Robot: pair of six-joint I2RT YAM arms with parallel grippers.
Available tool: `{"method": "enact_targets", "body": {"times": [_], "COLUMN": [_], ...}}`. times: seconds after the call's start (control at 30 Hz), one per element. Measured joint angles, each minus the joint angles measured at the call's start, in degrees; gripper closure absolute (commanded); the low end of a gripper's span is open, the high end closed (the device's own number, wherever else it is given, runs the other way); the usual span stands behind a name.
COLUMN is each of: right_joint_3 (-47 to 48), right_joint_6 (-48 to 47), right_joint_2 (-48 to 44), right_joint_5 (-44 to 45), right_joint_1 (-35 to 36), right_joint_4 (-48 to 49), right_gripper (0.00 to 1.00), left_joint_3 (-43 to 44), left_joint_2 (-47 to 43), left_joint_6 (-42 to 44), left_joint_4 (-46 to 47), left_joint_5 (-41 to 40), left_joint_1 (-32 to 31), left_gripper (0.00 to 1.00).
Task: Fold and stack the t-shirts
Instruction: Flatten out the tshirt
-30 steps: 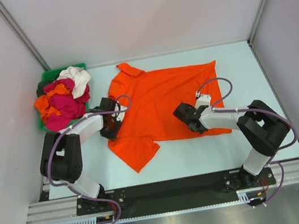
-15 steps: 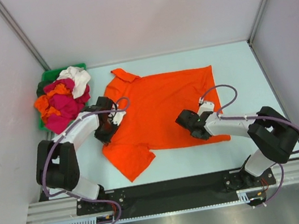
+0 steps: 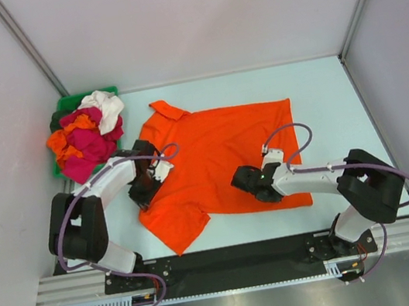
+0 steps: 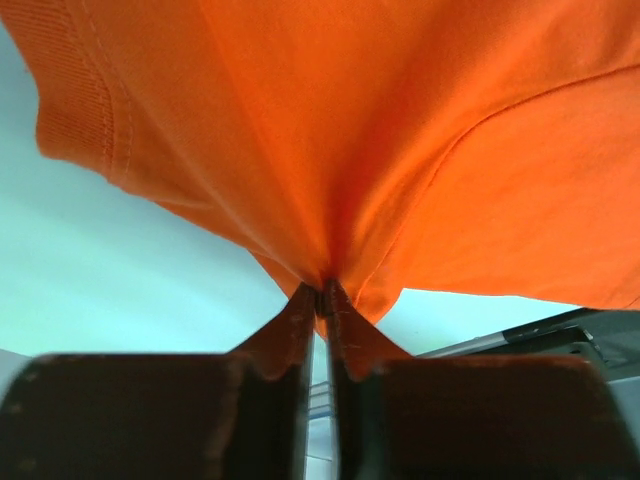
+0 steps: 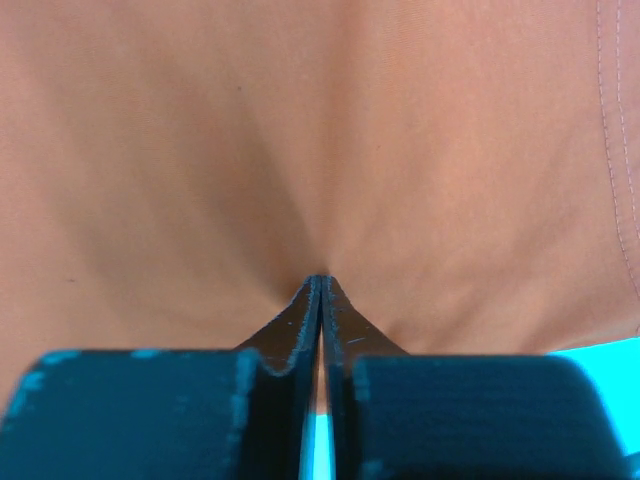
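Orange t-shirt (image 3: 220, 150) spread on desk (image 3: 320, 94), no fold yet. Our left fingers (image 4: 322, 300) and right fingers (image 5: 318, 290) each closed, pinching its cloth. Crumpled shirts (image 3: 89, 141) heaped in green bin (image 3: 67, 104); we judge task barely begun.

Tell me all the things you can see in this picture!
orange t-shirt: one, bright orange, spread out flat in the middle of the table
heap of shirts: too tangled to count, magenta, orange and white, piled in the bin
green bin: one, green, far left corner of the table
table: one, pale blue-white, under everything
walls: white, around the back and sides
robot arms: two, black and white with purple cables, left arm and right arm bolted at the near edge
hands: two, black, left hand and right hand, each shut on a pinch of the orange t-shirt
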Motion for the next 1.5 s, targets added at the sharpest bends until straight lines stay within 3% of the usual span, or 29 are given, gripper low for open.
{"method": "enact_targets", "body": {"times": [0.03, 0.07, 0.1, 0.2, 0.3, 0.6, 0.77, 0.97, 1.1, 1.5], "right_joint_3": [0.37, 0.72, 1.33, 3.69, 8.94, 33.75, 46.73, 59.76, 64.3, 67.56], "right_joint_6": [0.13, 0.2, -0.02, -1.64, -4.79, -22.8, -33.51, -41.51, -43.52, -46.1], "right_joint_2": [0.2, 0.35, 0.52, 1.01, 1.03, 4.33, 13.92, 26.86, 31.21, 33.99], "right_joint_5": [-0.11, -0.2, -0.57, -2.89, -3.72, -1.92, -0.61, -1.33, -2.45, -3.3], "right_joint_1": [0.13, 0.2, 0.2, -0.52, -3.65, -23.28, -30.82, -34.91, -36.54, -35.82], "right_joint_4": [-0.44, -0.85, -2.03, -5.55, -7.69, -3.13, 1.2, 3.1, 3.52, 4.79], "right_gripper": [0.74, 0.69, 0.58, 0.4, 0.34, 0.36, 0.38, 0.44, 0.45, 0.47], "left_joint_3": [0.0, 0.07, 0.2, 2.51, 10.01, 48.76, 60.76, 75.28, 80.48, 81.42], "left_joint_2": [0.0, 0.02, 0.02, 0.11, 1.29, 14.56, 24.13, 39.19, 45.97, 54.4], "left_joint_6": [-0.04, -0.07, -0.09, -0.17, -0.79, -6.99, -10.88, -13.42, -13.81, -13.11], "left_joint_4": [-0.04, -0.07, -0.09, -1.14, -2.23, 0.24, 2.25, 4.15, 5.79, 13.07], "left_joint_5": [0.15, 0.31, 0.35, 0.37, 0.39, 3.48, 3.61, 3.72, 3.3, 2.8], "left_joint_1": [0.02, 0.09, 0.17, 0.7, 1.81, 8.61, 10.01, 9.84, 9.66, 7.32], "left_gripper": [0.75, 0.74, 0.65, 0.46, 0.33, 0.35, 0.35, 0.39, 0.4, 0.42]}}
